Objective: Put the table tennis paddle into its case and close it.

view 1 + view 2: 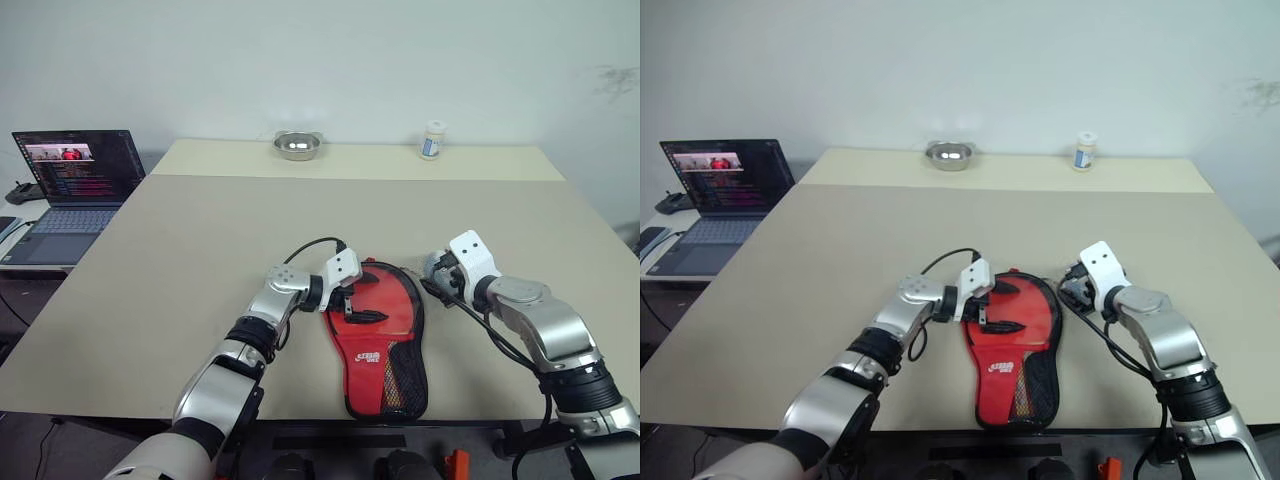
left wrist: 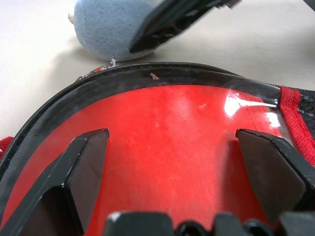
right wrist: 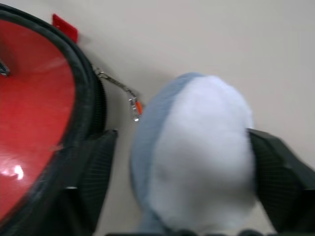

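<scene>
Beige tabletop (image 1: 200, 260) runs back to a plain white wall. A steel bowl (image 1: 297, 145) sits at its far edge near twelve o'clock, a small white jar (image 1: 433, 140) at about one, and an open laptop (image 1: 75, 180) on a side desk out at ten.

Near the front edge, at six o'clock, lies the case (image 1: 385, 375), red side up, white logo and mesh pocket toward the robot. The paddle (image 2: 162, 147) lies on or in its round end: the left wrist view shows a glossy red face with a black zip rim curving around it, and the cover lies flat there. Whether the handle is fully seated I cannot tell.

The left gripper (image 1: 355, 300) comes in from nine o'clock, its fingers spread wide over the red face, holding nothing. The right gripper (image 1: 438, 272) is at the case's three o'clock side, fingers either side of a soft pale-blue and white ball-like thing (image 3: 197, 157) on the table just beside the rim. They bracket it closely; whether they press it I cannot tell. A small zip pull (image 3: 134, 105) lies between that thing and the rim.

As I judge it, insertion is mostly or wholly done. Closing is left: the zip must run round the rim.
</scene>
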You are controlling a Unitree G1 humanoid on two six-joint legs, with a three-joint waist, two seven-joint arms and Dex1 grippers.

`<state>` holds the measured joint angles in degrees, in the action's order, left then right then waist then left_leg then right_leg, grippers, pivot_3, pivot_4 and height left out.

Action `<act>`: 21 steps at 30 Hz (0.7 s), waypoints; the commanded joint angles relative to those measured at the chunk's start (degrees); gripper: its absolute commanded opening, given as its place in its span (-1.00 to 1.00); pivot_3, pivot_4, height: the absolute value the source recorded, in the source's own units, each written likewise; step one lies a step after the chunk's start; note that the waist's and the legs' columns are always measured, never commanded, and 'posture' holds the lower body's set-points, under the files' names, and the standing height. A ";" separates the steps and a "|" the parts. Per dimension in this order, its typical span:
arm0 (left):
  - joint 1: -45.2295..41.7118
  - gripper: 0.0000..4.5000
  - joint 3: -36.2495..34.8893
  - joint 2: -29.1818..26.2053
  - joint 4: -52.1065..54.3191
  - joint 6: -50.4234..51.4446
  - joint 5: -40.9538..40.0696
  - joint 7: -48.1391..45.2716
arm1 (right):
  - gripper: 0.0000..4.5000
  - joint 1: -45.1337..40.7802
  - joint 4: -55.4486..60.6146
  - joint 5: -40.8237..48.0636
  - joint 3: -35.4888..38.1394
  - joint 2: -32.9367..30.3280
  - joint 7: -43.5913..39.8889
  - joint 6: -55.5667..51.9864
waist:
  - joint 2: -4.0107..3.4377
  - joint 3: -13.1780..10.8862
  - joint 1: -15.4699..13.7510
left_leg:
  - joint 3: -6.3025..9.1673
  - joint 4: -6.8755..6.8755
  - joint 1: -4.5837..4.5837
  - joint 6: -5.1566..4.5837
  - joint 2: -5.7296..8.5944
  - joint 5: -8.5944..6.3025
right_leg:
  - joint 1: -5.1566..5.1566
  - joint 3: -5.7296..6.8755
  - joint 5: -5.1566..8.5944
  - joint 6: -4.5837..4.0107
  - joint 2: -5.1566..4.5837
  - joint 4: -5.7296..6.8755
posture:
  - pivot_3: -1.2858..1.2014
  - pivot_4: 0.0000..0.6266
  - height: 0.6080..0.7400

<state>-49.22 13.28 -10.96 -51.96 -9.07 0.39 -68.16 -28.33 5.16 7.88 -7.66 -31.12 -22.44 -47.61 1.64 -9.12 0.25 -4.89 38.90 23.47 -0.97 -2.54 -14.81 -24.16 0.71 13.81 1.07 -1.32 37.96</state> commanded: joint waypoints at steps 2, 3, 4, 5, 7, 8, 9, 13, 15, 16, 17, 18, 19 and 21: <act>2.26 1.00 2.54 0.07 -2.08 0.04 2.65 -0.55 | 0.10 -1.11 0.44 -1.32 0.20 -0.21 -0.92 1.88 | -0.03 0.02 0.00 | 0.00 -0.01 -0.02 0.00 0.00 0.00 | 0.01 0.00 0.00 0.00 0.00 0.00 | 0.03 -0.52 1.00; 2.38 1.00 2.65 0.13 -2.52 0.02 2.72 -0.89 | -0.06 -1.09 0.74 -1.58 0.04 -0.67 -1.36 1.95 | -0.05 0.05 -0.01 | 0.00 -0.01 -0.02 0.00 0.00 0.00 | 0.01 -0.01 0.00 -0.01 0.00 0.00 | 0.03 -0.52 1.00; 2.46 1.00 2.75 0.16 -2.91 -0.12 2.82 -1.10 | -0.21 -1.07 1.08 -1.90 -0.21 -1.15 -1.86 2.01 | -0.06 0.06 0.00 | -0.01 -0.01 -0.02 0.00 0.00 0.00 | 0.01 -0.01 0.00 -0.01 0.00 0.00 | 0.03 -0.52 1.00; 2.51 1.00 2.88 0.22 -3.55 -0.23 2.95 -1.42 | -0.35 -0.97 1.94 -2.21 -0.52 -1.96 -2.75 1.94 | -0.08 0.07 0.00 | -0.01 -0.01 -0.02 0.00 0.00 0.00 | 0.01 -0.01 0.00 -0.01 0.00 0.00 | 0.03 -0.52 1.00; 2.48 1.00 3.19 0.30 -4.79 -0.67 3.37 -1.68 | -0.60 -0.74 3.92 -2.59 -0.94 -3.61 -4.65 1.43 | -0.12 0.10 -0.01 | -0.01 -0.01 -0.02 0.00 0.00 0.00 | 0.02 -0.01 0.00 -0.01 0.00 0.00 | 0.03 -0.52 1.00; 2.36 1.00 3.34 0.43 -5.52 -0.90 3.64 -1.59 | -0.70 -0.52 5.05 -2.63 -1.05 -4.70 -5.75 1.09 | -0.14 0.11 -0.01 | -0.01 -0.01 -0.03 0.00 0.00 0.00 | 0.02 0.00 0.00 -0.01 0.00 -0.02 | 0.03 -0.52 1.00; 2.11 1.00 3.41 0.62 -6.49 -1.01 3.88 -1.40 | -0.78 -0.10 6.61 -2.55 -1.20 -6.29 -7.12 0.58 | -0.17 0.15 -0.01 | -0.01 -0.02 -0.03 0.00 0.00 0.00 | 0.02 0.00 0.00 -0.01 0.00 -0.02 | 0.03 -0.52 1.00; 1.06 1.00 3.66 1.60 -9.90 -1.24 4.80 -0.58 | -0.87 3.27 14.49 -1.21 -0.54 -13.38 -12.64 -2.26 | -0.27 0.36 -0.34 | 0.02 -0.03 -0.03 -0.01 0.02 -0.01 | 0.07 0.03 0.03 0.04 -0.01 -0.09 | 0.03 -0.52 1.00; 0.69 1.00 3.67 2.27 -11.12 -1.19 4.99 -0.63 | -0.87 6.10 19.70 0.02 0.84 -17.04 -15.06 -4.47 | -0.24 0.49 -0.42 | 0.03 -0.04 -0.05 -0.01 0.03 -0.02 | 0.11 0.04 0.04 0.05 -0.02 -0.16 | 0.03 -0.52 1.00; 0.48 1.00 3.68 2.63 -11.71 -1.17 5.09 -0.60 | -0.87 7.72 22.58 0.89 1.68 -18.83 -16.27 -5.83 | -0.24 0.54 -0.63 | 0.05 -0.04 -0.04 -0.02 0.04 -0.02 | 0.13 0.05 0.04 0.05 -0.03 -0.17 | 0.03 -0.52 1.00; 0.26 1.00 3.71 2.97 -12.25 -1.26 5.24 -0.41 | -0.87 9.17 25.05 1.79 2.53 -20.18 -17.18 -7.09 | -0.25 0.57 -0.76 | 0.07 -0.04 -0.04 -0.02 0.06 -0.02 | 0.14 0.08 0.05 0.06 -0.06 -0.19 | 0.03 -0.52 1.00; 0.08 1.00 3.71 3.25 -12.70 -1.34 5.37 -0.18 | -0.87 10.55 27.36 2.74 3.25 -21.24 -17.87 -8.38 | -0.23 0.62 -0.83 | 0.08 -0.04 -0.04 -0.01 0.07 -0.02 | 0.15 0.08 0.05 0.06 -0.07 -0.20 | 0.03 -0.52 1.00; -0.06 1.00 3.71 3.41 -13.03 -1.45 5.46 -0.04 | -0.87 11.37 28.77 3.32 3.72 -21.77 -18.19 -9.26 | -0.21 0.69 -0.84 | 0.07 -0.04 -0.04 -0.01 0.07 -0.02 | 0.15 0.07 0.05 0.06 -0.07 -0.22 | 0.03 -0.52 1.00; -0.41 1.00 3.63 3.92 -13.71 -1.28 5.48 -0.03 | -0.87 14.39 33.00 4.90 4.72 -23.48 -19.36 -11.11 | -0.17 0.86 -0.92 | 0.08 -0.04 -0.05 -0.01 0.07 -0.02 | 0.17 0.08 0.06 0.07 -0.08 -0.25 | 0.03 -0.52 1.00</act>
<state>-52.66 13.40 -7.81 -61.32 -11.69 1.63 -68.19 -14.99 33.85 10.96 -5.26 -53.11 -40.45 -57.05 1.47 -8.26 -0.66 -4.81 38.86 23.41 -0.99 -2.47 -14.84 -23.98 0.80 13.87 1.14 -1.41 37.70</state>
